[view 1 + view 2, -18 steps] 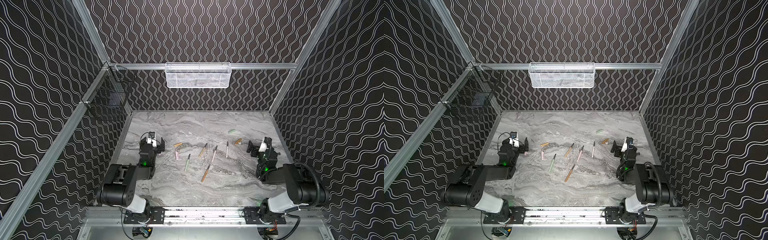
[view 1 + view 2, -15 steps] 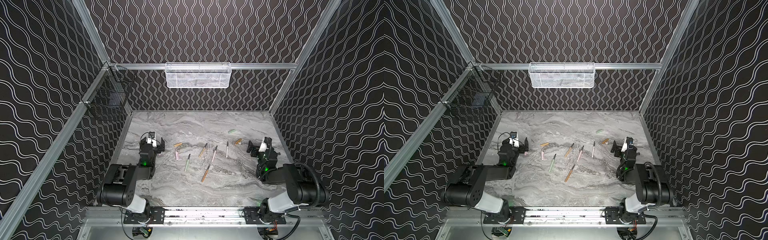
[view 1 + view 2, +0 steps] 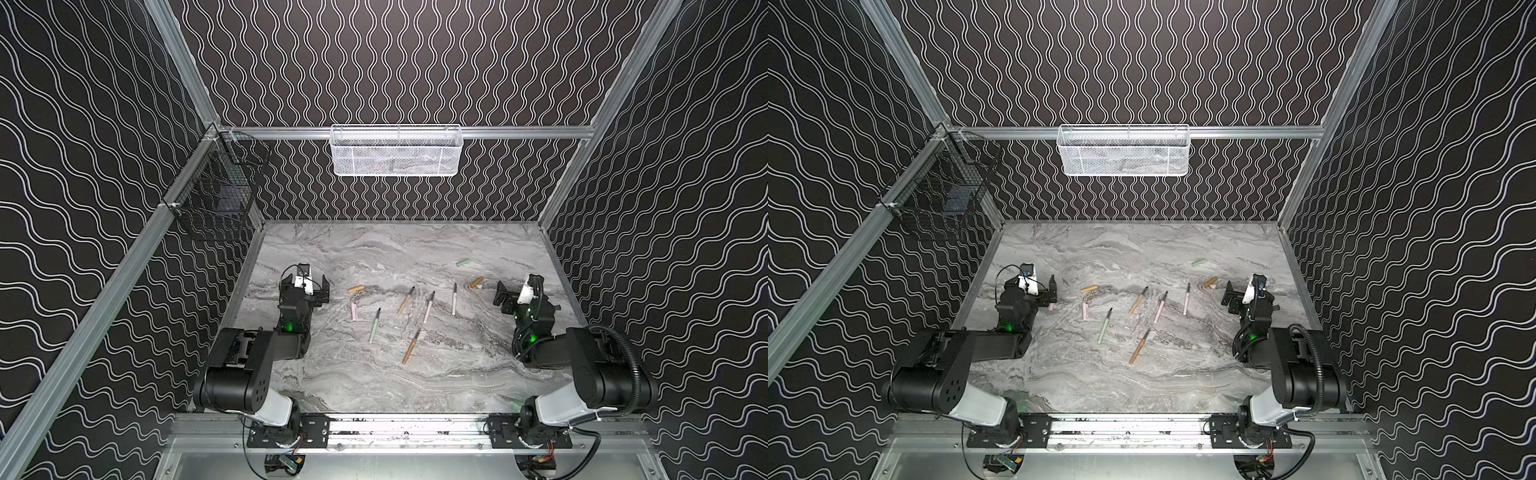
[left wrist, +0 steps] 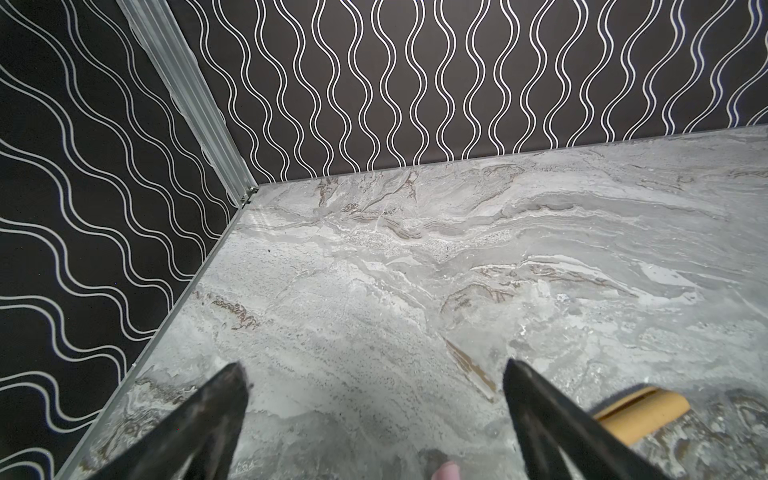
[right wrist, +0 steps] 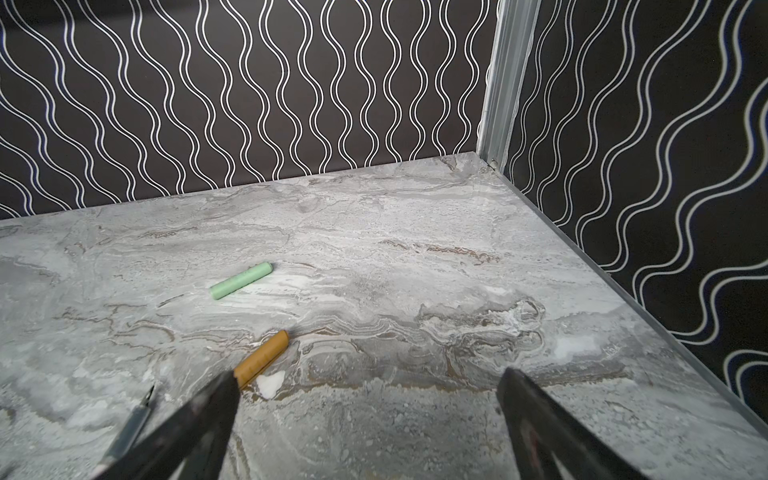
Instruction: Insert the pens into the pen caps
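Several pens lie loose mid-table in both top views: a green pen (image 3: 375,325), two tan-orange pens (image 3: 406,300) (image 3: 411,347) and two pale pink pens (image 3: 428,307) (image 3: 454,298). Pen caps lie apart from them: a tan-orange cap (image 3: 356,289), a pink cap (image 3: 353,311), a green cap (image 3: 463,262) (image 5: 241,281) and another tan-orange cap (image 3: 477,282) (image 5: 262,357). My left gripper (image 3: 305,289) (image 4: 374,374) is open and empty at the left, with the tan-orange cap (image 4: 640,411) just outside one finger and a pink cap end (image 4: 446,471) below it. My right gripper (image 3: 505,297) (image 5: 368,386) is open and empty beside the right tan-orange cap.
A white mesh basket (image 3: 397,151) hangs on the back rail and a black wire basket (image 3: 216,199) on the left rail. Patterned walls and metal edge strips run close beside both arms. A dark pen tip (image 5: 139,415) shows by the right gripper's finger.
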Robot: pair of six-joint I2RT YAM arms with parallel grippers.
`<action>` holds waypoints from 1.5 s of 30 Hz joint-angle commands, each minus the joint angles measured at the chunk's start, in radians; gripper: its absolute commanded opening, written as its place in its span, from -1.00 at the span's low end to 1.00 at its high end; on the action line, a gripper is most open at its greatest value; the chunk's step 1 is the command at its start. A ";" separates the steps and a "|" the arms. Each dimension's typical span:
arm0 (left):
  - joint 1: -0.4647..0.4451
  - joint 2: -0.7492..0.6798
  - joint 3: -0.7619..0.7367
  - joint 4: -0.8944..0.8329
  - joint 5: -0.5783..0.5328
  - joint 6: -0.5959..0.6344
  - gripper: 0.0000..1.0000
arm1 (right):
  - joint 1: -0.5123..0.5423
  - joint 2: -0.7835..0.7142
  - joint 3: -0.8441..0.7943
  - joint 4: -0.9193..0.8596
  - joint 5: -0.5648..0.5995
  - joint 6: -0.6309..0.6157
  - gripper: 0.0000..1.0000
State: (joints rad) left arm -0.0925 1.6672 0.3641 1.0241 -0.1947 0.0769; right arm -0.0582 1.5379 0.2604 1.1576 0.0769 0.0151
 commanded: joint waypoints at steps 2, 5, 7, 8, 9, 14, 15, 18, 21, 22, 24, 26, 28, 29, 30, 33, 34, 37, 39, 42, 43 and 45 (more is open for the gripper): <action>0.000 -0.001 0.003 0.021 0.001 -0.010 0.98 | 0.000 0.003 0.008 0.007 -0.006 0.000 1.00; 0.000 -0.001 0.003 0.021 0.002 -0.011 0.98 | -0.001 0.002 0.010 0.006 -0.005 -0.001 1.00; 0.000 0.000 0.004 0.021 0.001 -0.011 0.98 | 0.001 0.003 0.010 0.004 -0.005 -0.001 1.00; 0.000 0.000 0.004 0.021 0.001 -0.011 0.98 | 0.000 0.002 0.011 0.003 -0.005 -0.001 1.00; 0.000 0.000 0.005 0.020 0.001 -0.011 0.98 | 0.000 0.002 0.011 0.004 -0.006 0.000 1.00; 0.000 -0.002 0.008 0.013 0.009 -0.012 0.98 | 0.001 0.002 0.009 0.005 -0.007 -0.004 1.00; 0.000 0.000 0.008 0.014 0.009 -0.012 0.98 | 0.001 0.001 0.009 0.005 -0.007 -0.004 1.00; 0.000 -0.001 0.006 0.013 0.009 -0.011 0.98 | 0.001 0.001 0.008 0.007 -0.008 -0.002 1.00; 0.000 -0.003 0.004 0.019 0.008 -0.013 0.98 | 0.000 0.002 0.007 0.007 -0.011 -0.001 1.00; 0.000 -0.003 0.004 0.019 0.009 -0.012 0.98 | 0.001 0.002 0.008 0.008 -0.009 -0.001 1.00; 0.000 -0.003 0.004 0.020 0.009 -0.012 0.98 | 0.001 0.002 0.007 0.007 -0.010 -0.001 1.00; 0.000 -0.001 0.001 0.025 -0.016 -0.021 0.98 | 0.001 0.002 0.008 0.007 -0.010 -0.001 1.00; 0.000 -0.003 -0.001 0.026 -0.022 -0.023 0.98 | 0.001 0.002 0.007 0.008 -0.010 -0.001 1.00; 0.000 0.000 0.002 0.026 -0.022 -0.021 0.98 | -0.001 0.002 0.008 0.007 -0.010 -0.001 1.00; 0.000 -0.003 0.000 0.024 -0.022 -0.022 0.98 | 0.000 0.003 0.010 0.007 -0.010 -0.001 1.00; 0.000 -0.020 -0.009 0.041 -0.039 -0.025 0.98 | 0.001 0.001 0.007 0.008 -0.009 -0.003 1.00; 0.000 -0.071 -0.008 -0.002 -0.053 -0.031 0.98 | 0.001 0.001 0.007 0.008 -0.007 -0.004 1.00; 0.000 -0.261 0.106 -0.342 -0.034 -0.025 0.98 | 0.004 -0.083 0.088 -0.199 0.070 0.020 1.00; 0.000 -0.351 0.200 -0.503 0.028 -0.022 0.98 | 0.004 -0.135 0.204 -0.445 0.071 0.027 1.00; 0.000 -0.456 0.358 -0.706 0.067 -0.113 0.98 | 0.020 -0.185 0.393 -0.707 0.078 0.090 1.00; 0.000 -0.482 0.430 -0.793 0.073 -0.177 0.98 | 0.022 -0.206 0.470 -0.819 0.079 0.142 1.00; 0.000 -0.502 0.571 -0.962 0.078 -0.336 0.98 | 0.021 -0.219 0.634 -1.059 0.091 0.315 1.00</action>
State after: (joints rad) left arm -0.0929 1.1885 0.8219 0.3645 -0.1566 -0.0498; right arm -0.0395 1.3403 0.7559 0.4889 0.1410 0.1326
